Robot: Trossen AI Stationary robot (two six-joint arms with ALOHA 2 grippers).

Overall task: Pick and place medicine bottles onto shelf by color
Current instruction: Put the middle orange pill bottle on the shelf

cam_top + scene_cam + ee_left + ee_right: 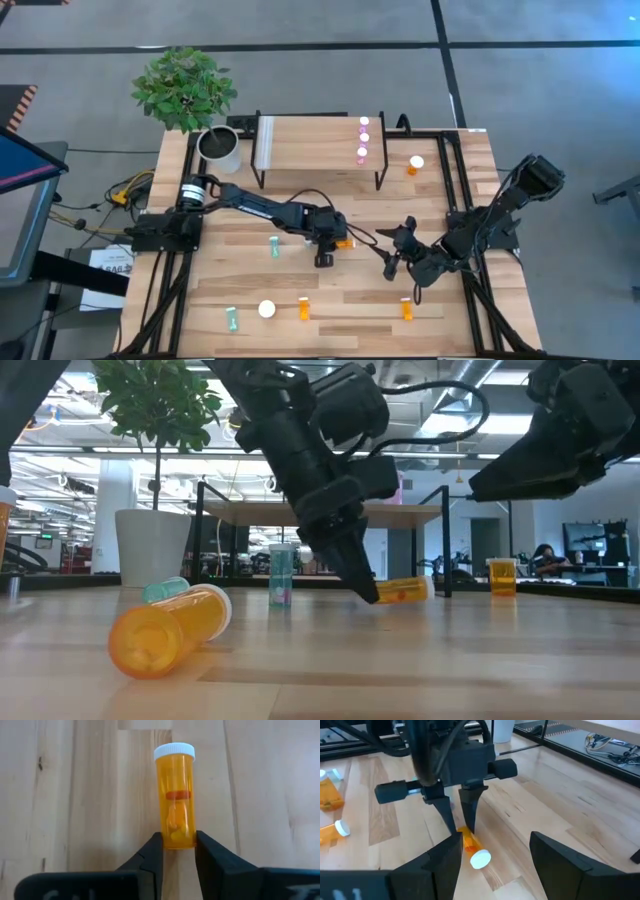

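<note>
An orange medicine bottle [177, 800] with a white cap lies on its side near the table's middle [345, 243]. My left gripper [178, 851] slants down over its capless end and is shut on it. My right gripper [496, 840] hovers open just to the bottle's right [400, 252], holding nothing. The shelf [318, 143] stands at the far edge. Three pink bottles [363, 137] stand upright in a row along its right end. My left gripper pinches the orange bottle's bottom end [180, 839], opposite the cap, between its two fingers, one on each side of the round wall. The fingers slant down from the table's left and run along the bottle. The bottle lies on the table, cap toward the right edge.
An upright orange bottle [415, 164] stands right of the shelf and a teal one [274, 246] stands left of my left gripper. Near the front edge lie a teal bottle [231, 318] and two orange bottles [304, 308] [407, 309], and another orange bottle stands upright. A plant pot [218, 148] stands far left.
</note>
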